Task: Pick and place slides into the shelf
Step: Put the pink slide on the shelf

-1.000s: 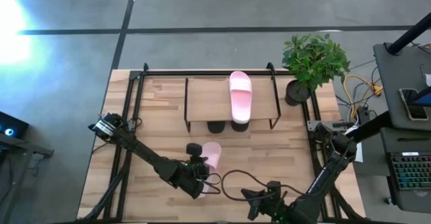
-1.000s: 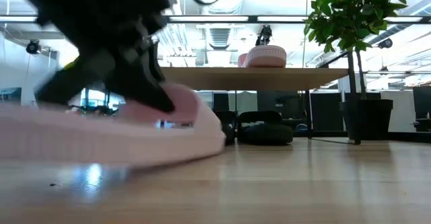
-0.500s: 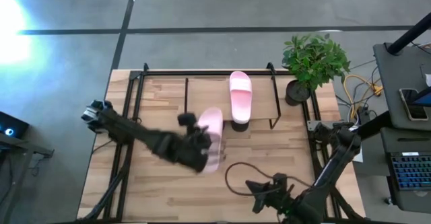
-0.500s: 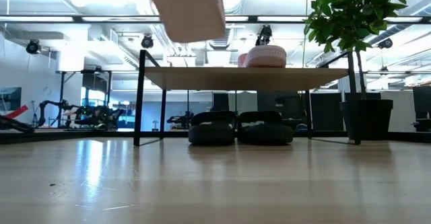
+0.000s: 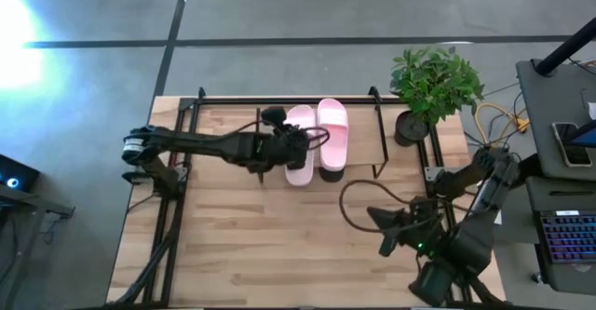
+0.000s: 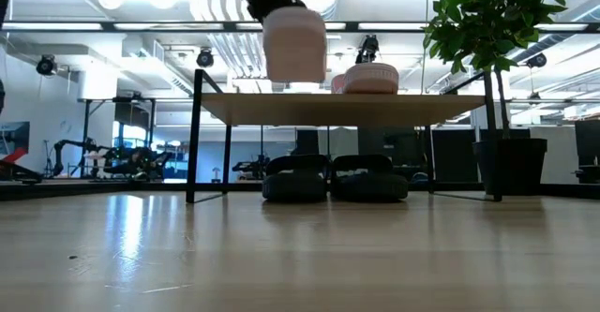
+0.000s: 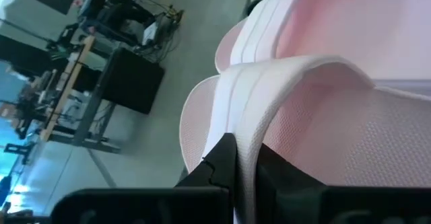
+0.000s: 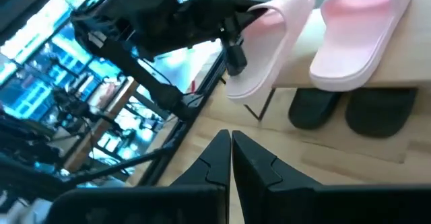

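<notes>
**Last pink slide almost on the shelf**

Wooden tabletop [image 5: 223, 245] with a potted plant [image 5: 435, 85] in the far right corner, office-looking room behind. By my count this is nearly done. Both black slides [image 6: 335, 178] sit side by side on the table under the shelf [image 6: 281, 109], and one pink slide [image 5: 332, 133] lies flat on the top board. The left gripper [image 5: 291, 145] is clamped tight on the strap of the second pink slide [image 5: 299, 144], holding it over the board just beside its partner. From the low view it hangs above the board, not touching. The wrist view shows the fingers pinching the strap edge. Right gripper [image 8: 231, 150] is pinched shut on nothing, held high over the near right of the table. What's left, I'd say: lower it, let go, back off.
</notes>
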Robot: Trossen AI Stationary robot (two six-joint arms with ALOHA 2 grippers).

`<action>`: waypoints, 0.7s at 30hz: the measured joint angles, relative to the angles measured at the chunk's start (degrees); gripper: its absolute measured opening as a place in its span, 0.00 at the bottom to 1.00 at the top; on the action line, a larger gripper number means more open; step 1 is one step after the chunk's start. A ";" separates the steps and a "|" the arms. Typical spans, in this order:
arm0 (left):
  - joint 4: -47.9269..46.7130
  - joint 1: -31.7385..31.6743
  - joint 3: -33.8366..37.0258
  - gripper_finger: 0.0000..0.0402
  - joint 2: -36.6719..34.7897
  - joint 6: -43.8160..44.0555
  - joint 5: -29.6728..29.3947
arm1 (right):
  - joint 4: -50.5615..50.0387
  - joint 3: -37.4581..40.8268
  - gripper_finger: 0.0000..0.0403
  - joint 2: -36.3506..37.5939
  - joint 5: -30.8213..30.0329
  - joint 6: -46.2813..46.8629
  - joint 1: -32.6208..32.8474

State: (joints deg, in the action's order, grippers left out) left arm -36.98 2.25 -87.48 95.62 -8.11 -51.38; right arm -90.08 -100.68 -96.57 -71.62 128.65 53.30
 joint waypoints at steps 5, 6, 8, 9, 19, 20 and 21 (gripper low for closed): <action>2.85 -4.27 0.00 0.00 2.48 -5.83 2.92 | 0.04 0.39 0.02 2.16 1.33 -5.76 -1.42; 2.89 -5.14 0.00 0.00 3.16 -5.94 3.30 | 0.06 0.43 0.02 2.40 1.43 -6.22 -1.66; 2.96 -6.66 0.09 0.00 4.12 -5.92 4.18 | 0.06 0.47 0.02 2.66 1.49 -6.62 -2.40; 3.10 -7.35 0.11 0.00 4.69 -6.00 4.08 | 0.04 0.47 0.02 2.74 1.49 -6.86 -2.81; 6.77 -10.18 0.13 0.00 5.76 -5.92 5.63 | 0.06 0.76 0.02 2.79 1.73 -8.39 -4.75; 6.78 -10.16 0.13 0.00 5.76 -5.89 6.59 | 0.06 0.76 0.02 2.79 1.73 -8.71 -4.86; 6.48 -10.16 0.13 0.00 5.76 -5.91 7.60 | 0.06 0.76 0.02 2.79 1.73 -8.80 -4.94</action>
State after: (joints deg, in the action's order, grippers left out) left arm -30.50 -7.90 -87.35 101.38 -14.01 -43.78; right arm -90.02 -99.92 -93.78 -69.89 119.85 48.37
